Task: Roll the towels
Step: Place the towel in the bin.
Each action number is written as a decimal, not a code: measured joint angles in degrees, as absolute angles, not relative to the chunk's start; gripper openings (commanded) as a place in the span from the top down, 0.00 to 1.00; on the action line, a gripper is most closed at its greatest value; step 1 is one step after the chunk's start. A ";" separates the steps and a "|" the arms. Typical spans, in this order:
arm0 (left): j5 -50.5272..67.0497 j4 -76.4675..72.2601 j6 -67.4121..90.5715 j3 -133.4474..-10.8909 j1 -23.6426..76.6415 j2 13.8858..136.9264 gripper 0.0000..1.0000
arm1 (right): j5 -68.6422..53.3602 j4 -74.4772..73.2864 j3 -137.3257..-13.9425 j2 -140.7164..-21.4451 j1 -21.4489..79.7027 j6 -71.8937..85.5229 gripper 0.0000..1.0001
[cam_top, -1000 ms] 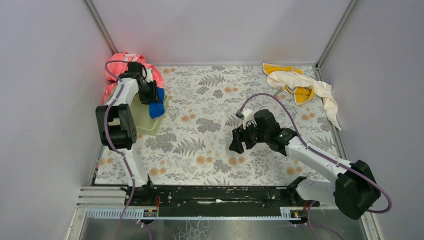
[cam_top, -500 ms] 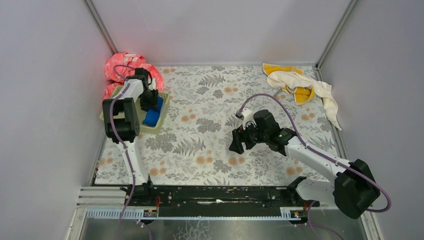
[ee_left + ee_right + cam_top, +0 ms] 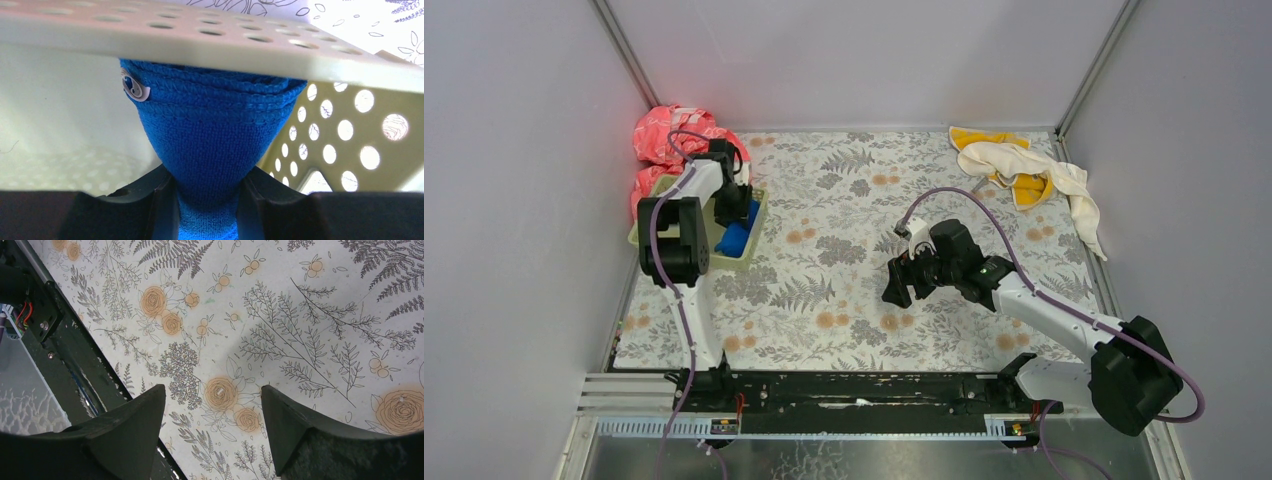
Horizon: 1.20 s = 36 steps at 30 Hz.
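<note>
Upper left, top view: my left gripper, pinching blue towel, now lowered into basket; first towel nearly stowed. Right gripper spread, idle.

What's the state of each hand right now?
Left hand: closed on the blue towel, down inside the basket.
Right hand: open, holding nothing, above the floral table cover.

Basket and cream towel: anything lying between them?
Nothing; top view shows only bare floral table cover between the basket and the cream towel.
</note>
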<state>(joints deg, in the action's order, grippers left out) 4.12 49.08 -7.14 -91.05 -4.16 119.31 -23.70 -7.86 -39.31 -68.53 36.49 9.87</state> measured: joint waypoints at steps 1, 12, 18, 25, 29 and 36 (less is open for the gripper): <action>4.29 49.06 -7.14 -91.05 -4.16 119.57 0.74 | -23.70 -7.86 -39.31 -68.53 36.49 9.87 0.23; 5.10 49.80 -7.14 -92.01 -3.73 120.44 0.57 | -23.70 -7.33 -39.31 -68.99 36.49 9.85 0.23; 6.68 49.45 -7.14 -90.52 -3.27 119.44 0.43 | -23.68 -7.33 -39.31 -68.99 36.49 9.82 0.23; 6.92 49.52 -6.26 -90.24 -3.09 119.39 0.28 | -23.64 -7.42 -39.31 -68.99 36.49 9.80 0.23; 7.11 49.54 -5.87 -90.19 -3.09 118.58 0.24 | -23.57 -7.44 -39.31 -68.97 36.49 9.63 0.24; 7.44 49.58 -4.60 -90.17 -3.09 113.32 0.17 | -22.98 -8.60 -39.42 -68.69 36.49 9.39 0.23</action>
<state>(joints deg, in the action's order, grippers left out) 7.44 49.58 -4.60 -90.17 -3.09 113.32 -22.98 -8.60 -39.42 -68.69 36.49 9.39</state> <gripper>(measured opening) 0.813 0.765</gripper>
